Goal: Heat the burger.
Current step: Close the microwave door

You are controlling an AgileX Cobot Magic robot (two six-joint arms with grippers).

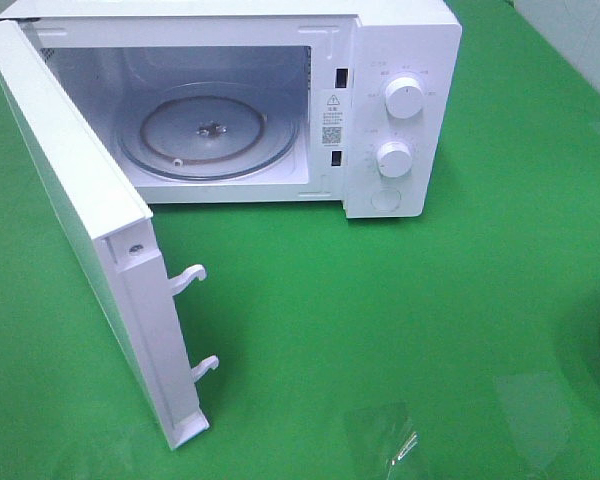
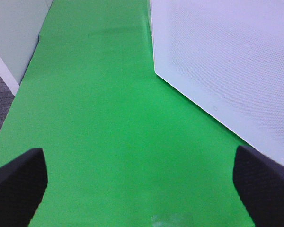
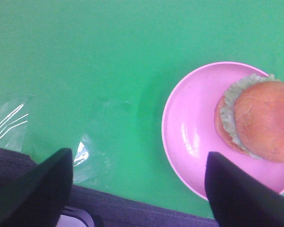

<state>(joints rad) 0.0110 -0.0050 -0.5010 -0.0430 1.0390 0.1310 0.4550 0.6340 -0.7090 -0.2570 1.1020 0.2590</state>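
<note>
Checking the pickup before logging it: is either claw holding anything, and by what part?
Nothing is held. The right claw is open beside the burger on its pink plate; the left claw is open over bare cloth.

Glossy white microwave (image 1: 400, 110) with a clear glass turntable (image 1: 208, 135) — matt green cloth (image 1: 380, 320), smooth pink plate (image 3: 194, 132).

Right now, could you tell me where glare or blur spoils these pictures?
Exterior high: sharp, with sheen on clear film near the front edge. Right wrist: white glints on film; burger slightly soft. Left wrist: microwave door washed out, pale.
</note>
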